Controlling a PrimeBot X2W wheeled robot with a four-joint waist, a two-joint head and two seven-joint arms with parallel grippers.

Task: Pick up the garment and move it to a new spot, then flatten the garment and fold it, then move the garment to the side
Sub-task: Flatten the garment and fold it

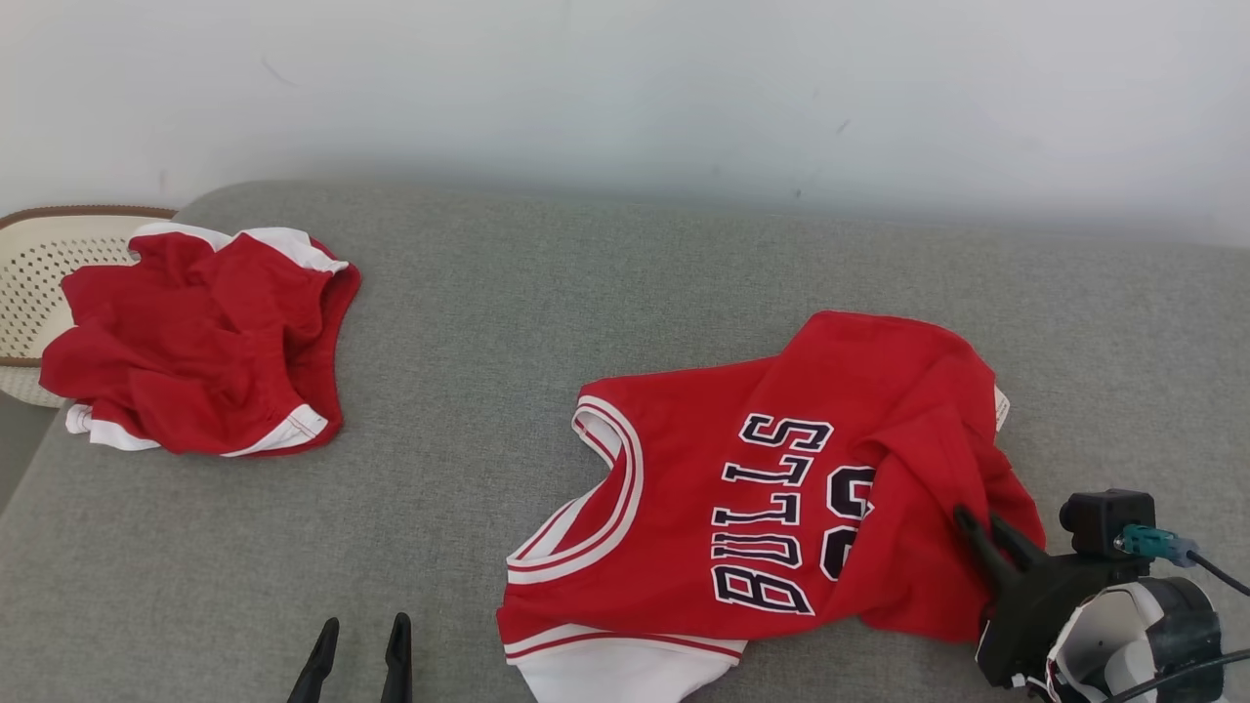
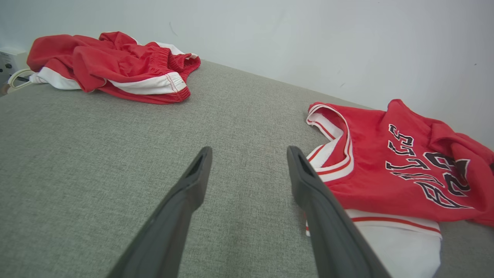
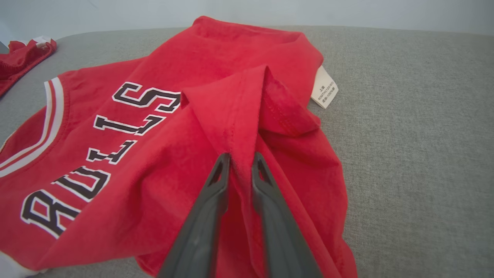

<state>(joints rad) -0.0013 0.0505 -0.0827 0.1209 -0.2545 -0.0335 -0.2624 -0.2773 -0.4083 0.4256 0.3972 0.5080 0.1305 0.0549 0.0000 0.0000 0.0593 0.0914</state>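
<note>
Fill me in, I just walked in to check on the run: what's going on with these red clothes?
The robot's right gripper is pinching a raised fold of the red jersey, which lies rumpled on the grey cushion, not lifted yet. The left gripper hangs open above bare cushion beside the collar, touching nothing. A pair of red shorts sits bunched at the far left by a basket.

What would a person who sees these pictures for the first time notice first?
The red jersey with BULLS lettering lies rumpled at the centre right of the grey cushion. The right gripper has its jaws closed on a raised fold of that cloth. At the far left, red shorts lie in a heap by a white basket.
</note>
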